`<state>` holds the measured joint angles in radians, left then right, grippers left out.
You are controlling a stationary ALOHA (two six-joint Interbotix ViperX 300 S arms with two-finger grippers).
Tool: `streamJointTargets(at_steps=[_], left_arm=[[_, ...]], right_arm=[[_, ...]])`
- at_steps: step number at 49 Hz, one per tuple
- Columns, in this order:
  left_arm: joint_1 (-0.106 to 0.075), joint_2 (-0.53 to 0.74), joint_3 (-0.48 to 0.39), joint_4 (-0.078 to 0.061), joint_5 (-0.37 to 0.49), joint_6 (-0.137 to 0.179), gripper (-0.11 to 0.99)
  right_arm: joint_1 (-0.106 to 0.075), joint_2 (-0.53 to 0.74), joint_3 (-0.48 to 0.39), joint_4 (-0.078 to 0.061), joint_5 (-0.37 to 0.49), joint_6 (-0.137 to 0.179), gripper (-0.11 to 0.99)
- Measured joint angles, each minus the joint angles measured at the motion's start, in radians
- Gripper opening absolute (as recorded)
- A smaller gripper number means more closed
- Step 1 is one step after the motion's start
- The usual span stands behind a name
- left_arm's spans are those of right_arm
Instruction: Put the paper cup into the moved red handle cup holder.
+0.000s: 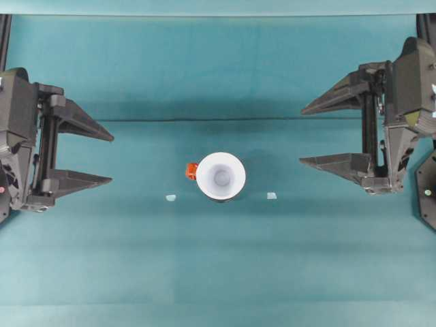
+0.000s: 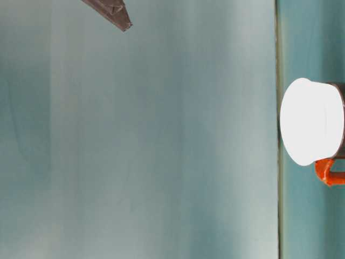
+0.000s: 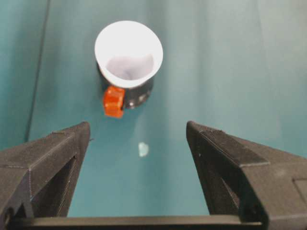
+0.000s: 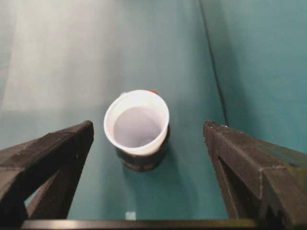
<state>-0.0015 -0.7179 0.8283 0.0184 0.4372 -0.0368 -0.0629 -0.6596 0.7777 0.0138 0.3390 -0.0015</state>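
At the middle of the teal table cover (image 1: pixel 136 259), a plain white paper cup (image 1: pixel 221 176) with a round, wide rim sits nested upright inside a glossy black round cup holder (image 1: pixel 231 198), whose dark wall shows as a thin crescent under the cup's rim in the overhead view. A small red-orange handle tab (image 1: pixel 192 171) juts from the holder at nine o'clock, touching the cup's rim line from that view. The cup's inside tapers smoothly to a smaller greyish floor, and its lip is thin and evenly rolled. From the left wrist camera the holder's black wall looks shiny below the flared white rim, and the handle reads as a blocky, matte orange lug. The table-level view shows the cup's white side standing proud of the holder, with the handle forming a curved orange loop beside it.

Two tiny pale flecks (image 1: pixel 171 198) lie on the cloth, one at about eight o'clock from the cup and one at about four o'clock, each well apart from it.

The left gripper (image 1: pixel 112 159) rests at nine o'clock, well away from the cup, its two black, wedge-shaped, coarse-textured fingers spread wide with nothing between them. The right gripper (image 1: pixel 302 136) rests at three o'clock, likewise well apart, its matching tapered fingers splayed and empty. A faint straight crease runs across the cloth behind the cup.
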Motion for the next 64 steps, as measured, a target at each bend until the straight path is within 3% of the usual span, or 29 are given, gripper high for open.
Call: streamJointTargets(at_steps=[64], left_arm=[[-0.002, 0.000, 0.000, -0.002, -0.002, 0.000, 0.89]], right_arm=[[0.000, -0.005, 0.023, 0.000, 0.000, 0.000, 0.82]])
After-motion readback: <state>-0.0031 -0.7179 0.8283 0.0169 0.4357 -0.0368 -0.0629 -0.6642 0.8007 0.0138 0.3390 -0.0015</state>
